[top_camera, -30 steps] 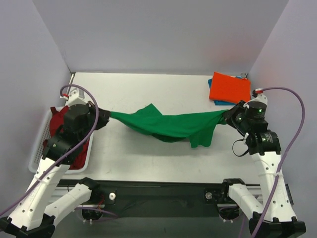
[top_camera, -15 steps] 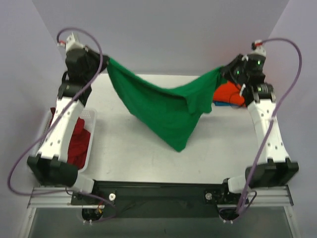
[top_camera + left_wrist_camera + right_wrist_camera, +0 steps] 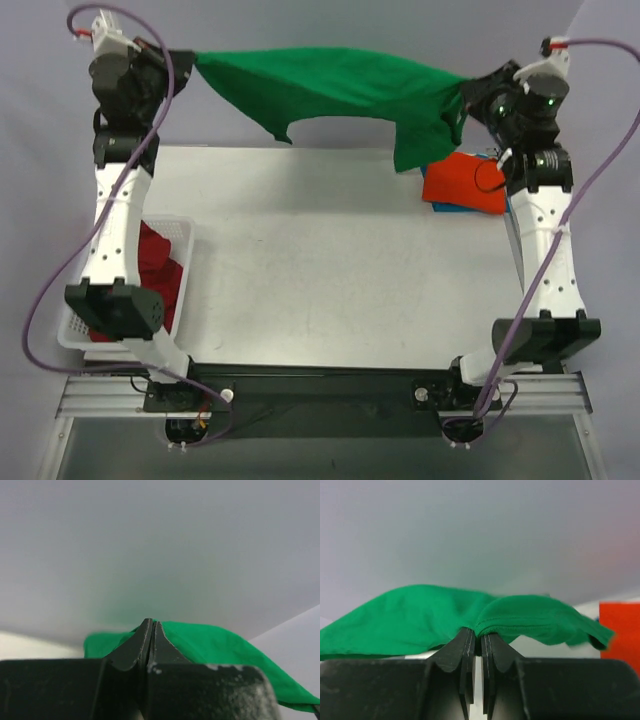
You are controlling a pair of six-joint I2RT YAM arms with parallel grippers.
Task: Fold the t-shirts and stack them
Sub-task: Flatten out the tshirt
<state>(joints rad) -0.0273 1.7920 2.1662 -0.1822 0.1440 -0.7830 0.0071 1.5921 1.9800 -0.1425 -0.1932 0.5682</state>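
Two pincers, left gripper [image 3: 192, 62] and right gripper [image 3: 468, 97], each clamped on one end of a bright green cotton t-shirt [image 3: 330, 85], stretched between them above the white table [image 3: 320, 270]. Folded orange-red shirt [image 3: 462, 183]: table's far right. White slatted plastic basket [image 3: 72, 335]: holds dark red shirt [image 3: 160, 262].

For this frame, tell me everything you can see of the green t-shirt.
The green t-shirt is bright, plain, soft knit; a stitched hem shows in the right wrist view. It hangs in the air, stretched sideways between the left gripper and right gripper, whose fingers are shut on its two ends. A pointed flap droops left of middle; a bigger fold hangs at the right, near the folded orange-red shirt.
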